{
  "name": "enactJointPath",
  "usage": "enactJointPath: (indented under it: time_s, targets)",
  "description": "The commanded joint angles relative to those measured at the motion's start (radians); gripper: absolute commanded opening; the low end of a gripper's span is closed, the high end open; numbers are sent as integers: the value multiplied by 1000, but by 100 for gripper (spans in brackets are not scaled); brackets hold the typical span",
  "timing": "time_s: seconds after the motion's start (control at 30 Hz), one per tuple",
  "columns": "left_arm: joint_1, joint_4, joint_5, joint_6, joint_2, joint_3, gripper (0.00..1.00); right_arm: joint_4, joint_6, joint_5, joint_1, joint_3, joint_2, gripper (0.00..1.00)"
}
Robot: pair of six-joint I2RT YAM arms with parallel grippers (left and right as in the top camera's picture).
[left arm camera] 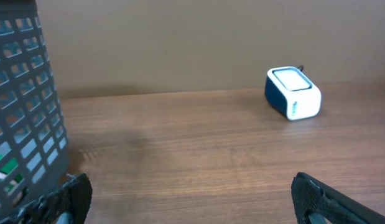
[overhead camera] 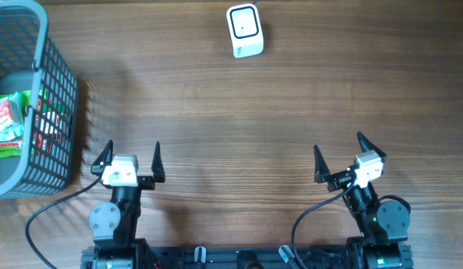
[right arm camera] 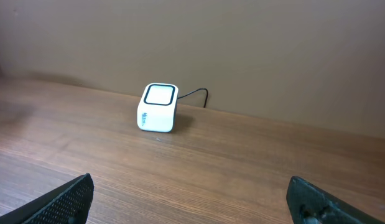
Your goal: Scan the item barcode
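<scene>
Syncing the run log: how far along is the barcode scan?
Nothing looks done. In hand: nothing; the left hand and right hand sit open and empty. The green packet lies in the basket, the scanner stands apart on the far side. Left: grasp, carry, scan.

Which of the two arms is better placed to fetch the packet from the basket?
Left. The left pincer, open, sits beside the basket holding the packet; the right pincer is far across the table.

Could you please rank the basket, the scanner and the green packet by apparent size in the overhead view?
1. Basket: clearly largest, though cut off by the frame.
2. Green packet and scanner: they look about alike, and the packet is partly hidden, so I won't rank them.
</scene>
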Motion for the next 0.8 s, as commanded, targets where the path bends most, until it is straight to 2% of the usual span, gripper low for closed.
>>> enactJointPath:
  time_s: [0.0, 0.1, 0.17, 0.27, 0.43, 0.53, 0.57, 0.6, 0.67, 0.77]
  targets:
    - [-4, -10, 64, -208, -6, 21, 100, 1, -6, 5, 4, -1, 4, 100]
    - [-4, -127, 106, -377, -2, 126, 100, 1, -6, 5, 4, -1, 4, 100]
    - [-4, -290, 125, -460, 34, 286, 100, 1, -6, 5, 4, -1, 4, 100]
    - [-4, -446, 123, -475, 121, 490, 100, 1, -6, 5, 4, -1, 4, 100]
    - [-4, -827, 124, -473, 502, 1023, 100, 1, -6, 4, 4, -1, 4, 100]
    - [-4, -1147, 120, -404, 814, 1397, 100, 1, -6, 4, 4, -1, 4, 100]
    - [-4, -1206, 120, -386, 905, 1504, 100, 1, -6, 4, 4, -1, 4, 100]
    - [-4, -1229, 120, -385, 1048, 1656, 100, 1, -6, 5, 4, -1, 4, 100]
    - [-4, -1180, 123, -384, 1167, 1739, 100, 1, -6, 5, 4, -1, 4, 100]
    - [19, -1063, 117, -192, 1236, 1765, 100, 1, -6, 5, 4, -1, 4, 100]
